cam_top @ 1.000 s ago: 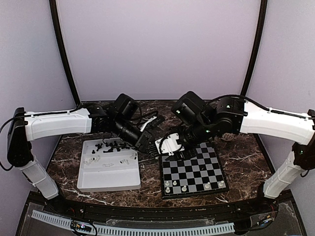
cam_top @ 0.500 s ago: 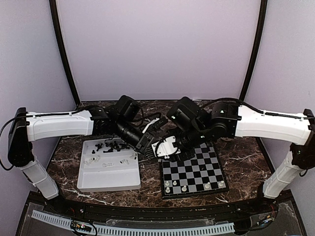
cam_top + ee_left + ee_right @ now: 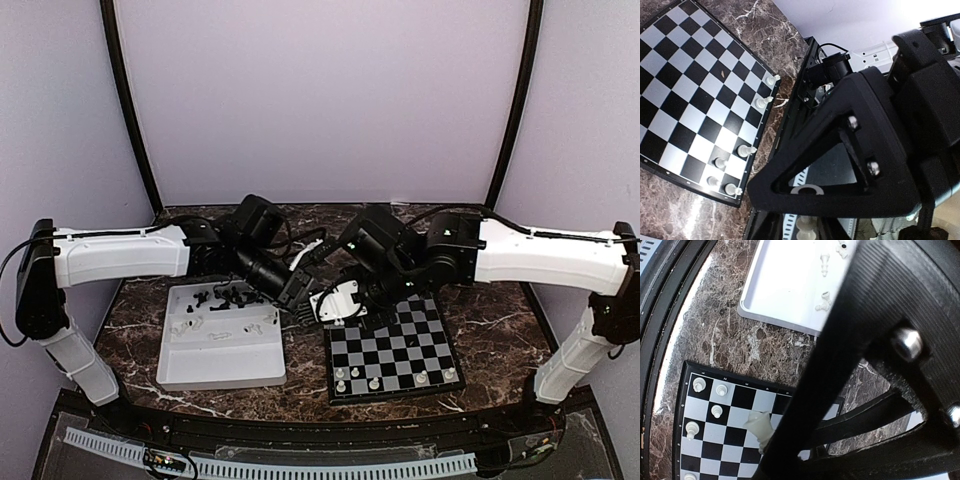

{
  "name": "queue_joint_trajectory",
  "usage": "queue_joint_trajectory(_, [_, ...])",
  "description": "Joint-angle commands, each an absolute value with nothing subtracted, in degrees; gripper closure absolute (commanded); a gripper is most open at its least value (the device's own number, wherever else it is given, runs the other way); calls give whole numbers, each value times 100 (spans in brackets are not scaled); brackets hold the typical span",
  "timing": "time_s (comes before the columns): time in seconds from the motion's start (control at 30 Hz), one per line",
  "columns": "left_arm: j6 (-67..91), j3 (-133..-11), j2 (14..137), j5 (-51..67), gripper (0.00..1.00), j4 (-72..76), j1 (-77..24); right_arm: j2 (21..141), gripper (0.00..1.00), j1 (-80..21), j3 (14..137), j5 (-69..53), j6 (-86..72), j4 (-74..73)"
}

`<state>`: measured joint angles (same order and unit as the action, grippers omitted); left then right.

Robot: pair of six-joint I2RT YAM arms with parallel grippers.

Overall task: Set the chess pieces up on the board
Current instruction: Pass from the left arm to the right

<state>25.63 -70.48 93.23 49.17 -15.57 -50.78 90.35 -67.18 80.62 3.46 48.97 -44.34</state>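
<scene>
The board (image 3: 395, 350) lies at front right with several white chess pieces (image 3: 375, 382) along its near edge. My left gripper (image 3: 303, 296) and right gripper (image 3: 332, 300) meet tip to tip just beyond the board's far left corner. In the left wrist view a white piece (image 3: 807, 227) sits pinched in my right gripper, half cut off by the frame's bottom edge. In the right wrist view the white piece (image 3: 760, 425) rests against one finger (image 3: 805, 390) of my right gripper (image 3: 767, 437) above the board (image 3: 715, 440). No second finger shows on the piece's other side.
A white tray (image 3: 220, 365) left of the board holds black pieces (image 3: 225, 295) at its far end and a few white ones (image 3: 255, 325). It also shows in the right wrist view (image 3: 785, 290). The marble table's front edge runs along a black rail.
My right gripper has come down a little, still next to my left gripper. The left gripper has hardly moved.
</scene>
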Motion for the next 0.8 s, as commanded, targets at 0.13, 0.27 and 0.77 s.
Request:
queue_joint_trajectory(0.13, [2243, -7046, 8442, 3154, 64, -1268, -5124, 8427, 94, -5526, 7788, -1777, 3827, -3965])
queue_joint_trajectory(0.27, [1929, -6556, 7864, 2229, 63, -175, -5320, 8254, 93, -4692, 7604, -3311, 3140, -3762])
queue_joint_trajectory(0.77, [1077, -6918, 8618, 1208, 59, 1301, -5879, 8326, 94, -3818, 7373, -5229, 1701, -2946])
